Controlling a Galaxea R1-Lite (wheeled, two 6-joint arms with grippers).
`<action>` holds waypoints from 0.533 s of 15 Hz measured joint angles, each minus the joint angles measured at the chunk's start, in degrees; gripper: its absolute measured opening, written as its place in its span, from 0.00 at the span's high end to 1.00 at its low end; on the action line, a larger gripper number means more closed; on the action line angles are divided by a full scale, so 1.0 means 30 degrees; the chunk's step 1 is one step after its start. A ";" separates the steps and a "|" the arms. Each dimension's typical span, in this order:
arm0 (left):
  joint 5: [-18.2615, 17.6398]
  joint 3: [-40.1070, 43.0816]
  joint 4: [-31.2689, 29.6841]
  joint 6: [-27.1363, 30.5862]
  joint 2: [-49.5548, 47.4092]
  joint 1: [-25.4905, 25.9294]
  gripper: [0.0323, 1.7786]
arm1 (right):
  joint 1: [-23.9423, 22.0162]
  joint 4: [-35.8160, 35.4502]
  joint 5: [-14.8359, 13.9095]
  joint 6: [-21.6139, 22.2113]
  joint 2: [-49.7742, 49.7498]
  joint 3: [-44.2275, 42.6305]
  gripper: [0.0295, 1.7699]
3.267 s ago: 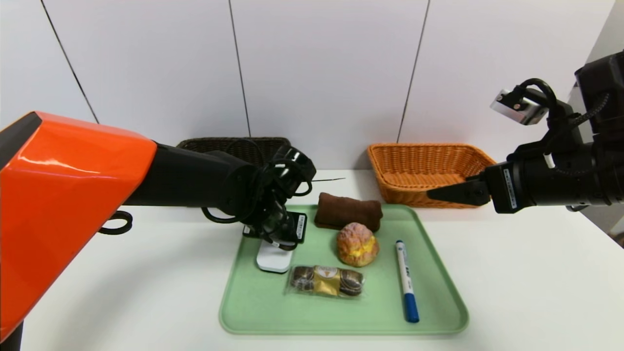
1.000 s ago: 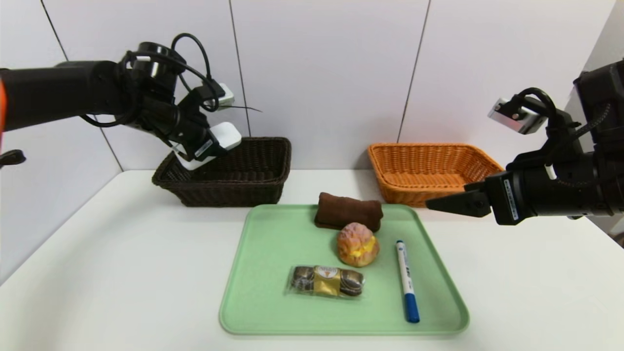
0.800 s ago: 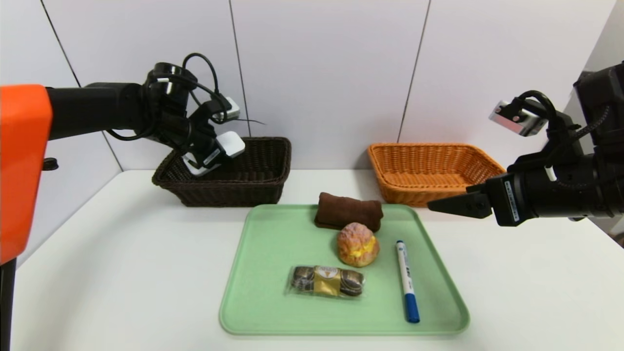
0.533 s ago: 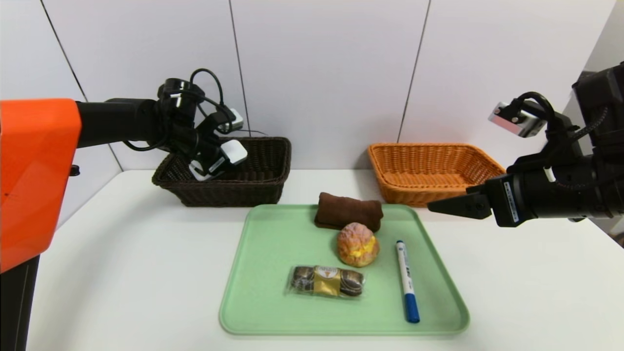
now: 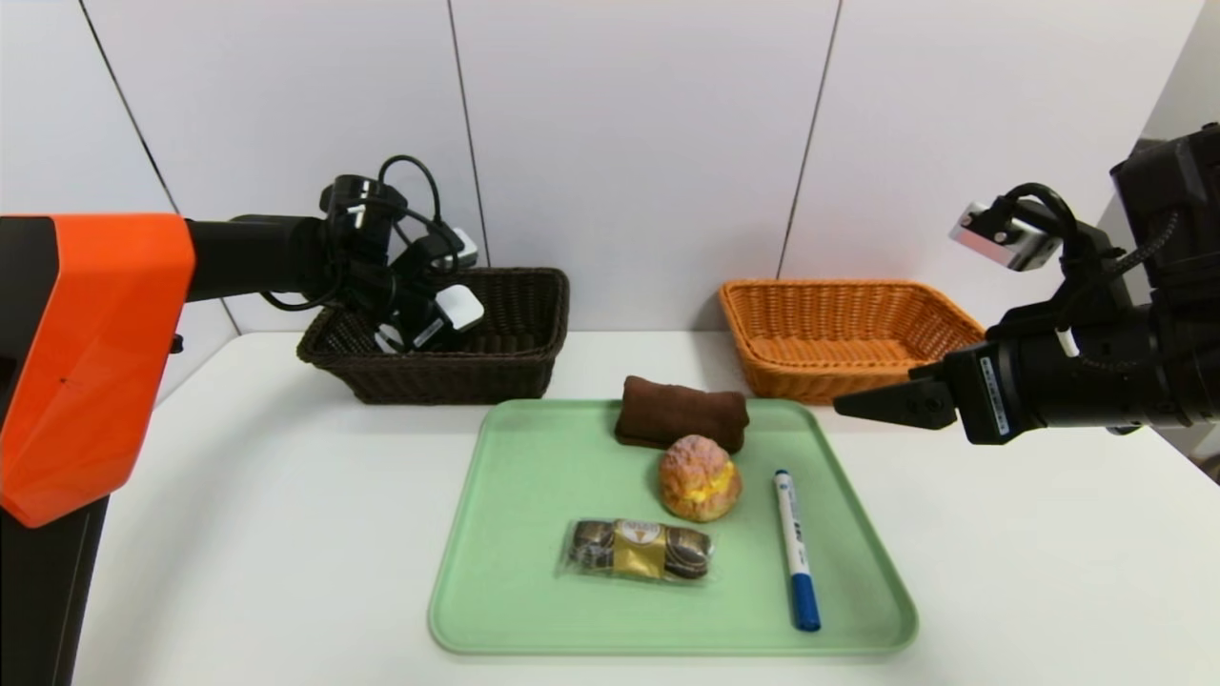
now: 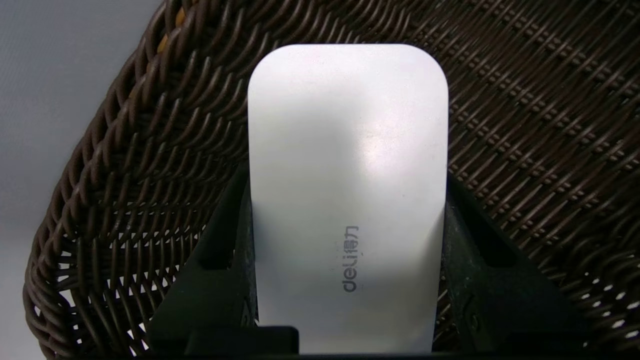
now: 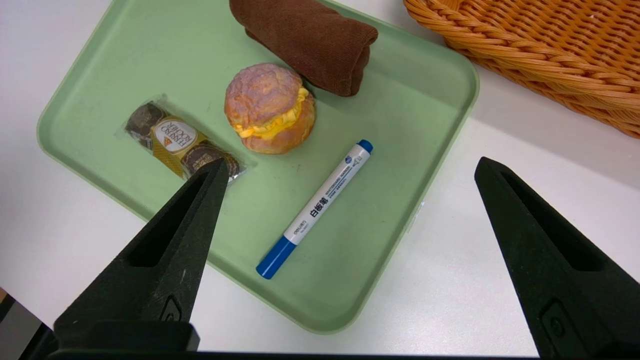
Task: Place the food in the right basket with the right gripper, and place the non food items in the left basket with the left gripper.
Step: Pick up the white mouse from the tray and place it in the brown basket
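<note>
Left gripper [image 5: 431, 322] pinching white eraser [image 6: 347, 190], hanging inside dark left basket [image 5: 515, 357], not yet released. Right gripper [image 7: 350, 250] spread wide, idle above tray [image 5: 496, 591]. Left on tray: cream puff [image 5: 700, 477], chocolates [image 5: 637, 550], marker [image 5: 794, 548], brown cloth [image 5: 679, 413]. Orange right basket [image 5: 762, 362] empty.

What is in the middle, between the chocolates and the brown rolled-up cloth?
The cream puff sits between the chocolates and the brown cloth on the green tray, clearest in the head view.
</note>
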 joint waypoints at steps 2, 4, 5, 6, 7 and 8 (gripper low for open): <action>0.0037 -0.0037 -0.0102 -0.0065 0.0061 0.0020 0.44 | 0.0000 0.0012 -0.0004 0.0020 0.0000 0.0000 0.04; 0.0049 -0.0045 -0.0093 -0.0081 0.0065 0.0020 0.40 | -0.0012 0.0004 -0.0004 0.0020 -0.0016 0.0000 0.04; 0.0041 -0.0061 -0.0118 -0.0085 0.0061 0.0016 0.36 | -0.0020 0.0020 0.0000 0.0020 -0.0020 0.0000 0.04; 0.0041 -0.0061 -0.0138 -0.0102 0.0045 0.0008 0.32 | -0.0037 0.0020 0.0000 0.0020 -0.0037 0.0000 0.04; 0.0049 -0.0061 -0.0305 -0.0146 0.0016 0.0000 0.28 | -0.0037 0.0012 0.0000 0.0028 -0.0053 0.0000 0.04; 0.0041 -0.0053 -0.0524 -0.0248 -0.0041 0.0000 0.26 | -0.0037 0.0012 -0.0004 0.0028 -0.0057 0.0000 0.04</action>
